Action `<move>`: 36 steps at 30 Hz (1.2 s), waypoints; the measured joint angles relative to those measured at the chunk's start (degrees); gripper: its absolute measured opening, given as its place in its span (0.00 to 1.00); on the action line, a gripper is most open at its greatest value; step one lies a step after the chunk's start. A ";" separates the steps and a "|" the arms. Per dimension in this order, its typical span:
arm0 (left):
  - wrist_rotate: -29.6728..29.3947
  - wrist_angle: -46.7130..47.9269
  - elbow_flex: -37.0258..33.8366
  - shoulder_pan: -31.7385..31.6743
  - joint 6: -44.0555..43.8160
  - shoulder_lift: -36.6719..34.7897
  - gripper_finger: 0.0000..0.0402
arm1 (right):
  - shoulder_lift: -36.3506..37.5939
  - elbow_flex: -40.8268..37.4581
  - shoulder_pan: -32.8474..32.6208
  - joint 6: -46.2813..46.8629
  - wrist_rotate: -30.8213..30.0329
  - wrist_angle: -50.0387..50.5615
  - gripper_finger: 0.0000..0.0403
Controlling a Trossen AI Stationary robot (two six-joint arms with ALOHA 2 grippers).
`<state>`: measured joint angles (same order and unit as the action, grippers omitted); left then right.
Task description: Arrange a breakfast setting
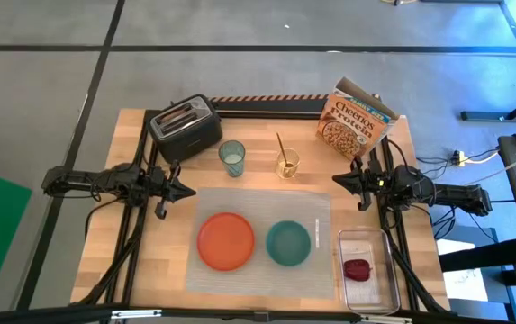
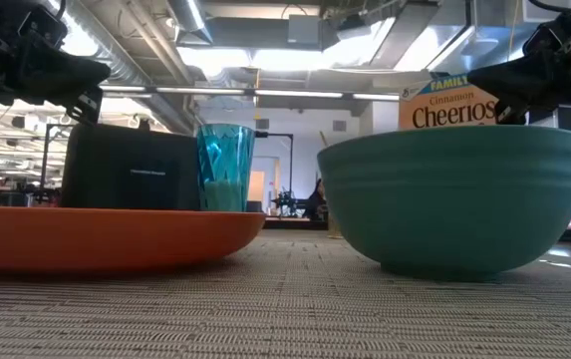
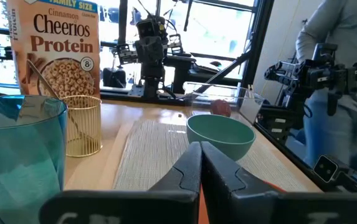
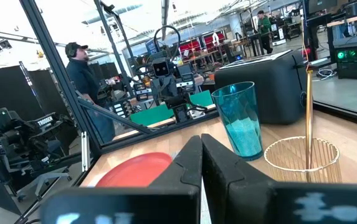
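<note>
A grey placemat [image 1: 258,202] lies at the table's middle. On it rest a round orange plate [image 1: 226,240] and, to its right, a teal bowl [image 1: 288,243]. A green-tinted glass [image 1: 232,159] stands beyond the mat's far edge. A gold spoon [image 1: 282,148] stands in a gold wire holder [image 1: 287,166]. A small red fruit [image 1: 357,269] lies in the clear tub [image 1: 366,297]. I cannot make out a toast slice. My left gripper [image 1: 188,191] is shut and empty above the mat's left edge. My right gripper [image 1: 339,180] is shut and empty above the mat's far right corner.
A black toaster [image 1: 185,126] stands at the far left and a Cheerios box [image 1: 355,120] at the far right. The clear tub sits at the near right, beside the mat. A person [image 3: 337,74] stands beyond the table's near side.
</note>
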<state>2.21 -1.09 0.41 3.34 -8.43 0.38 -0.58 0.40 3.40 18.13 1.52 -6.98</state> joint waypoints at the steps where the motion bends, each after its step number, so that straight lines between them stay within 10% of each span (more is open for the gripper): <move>1: 0.00 0.01 0.01 0.00 0.01 0.00 0.00 | 0.00 -0.01 -0.02 0.01 -0.01 0.09 0.00; 25: 0.00 -0.01 0.00 -0.01 -0.02 0.01 0.00 | -0.04 -0.02 0.00 0.21 -0.92 0.50 0.00; 29: -0.01 -0.01 0.01 -0.01 0.00 0.01 0.00 | -0.04 -0.02 0.00 15.07 -0.06 -2.78 0.00; 36: -1.03 -1.96 -0.05 0.02 0.94 0.03 0.00 | -0.73 -0.02 -0.02 29.00 -18.68 -6.94 0.00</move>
<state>1.18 -3.05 0.36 3.36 -7.49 0.40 -1.31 0.38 3.38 47.13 -17.17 -13.93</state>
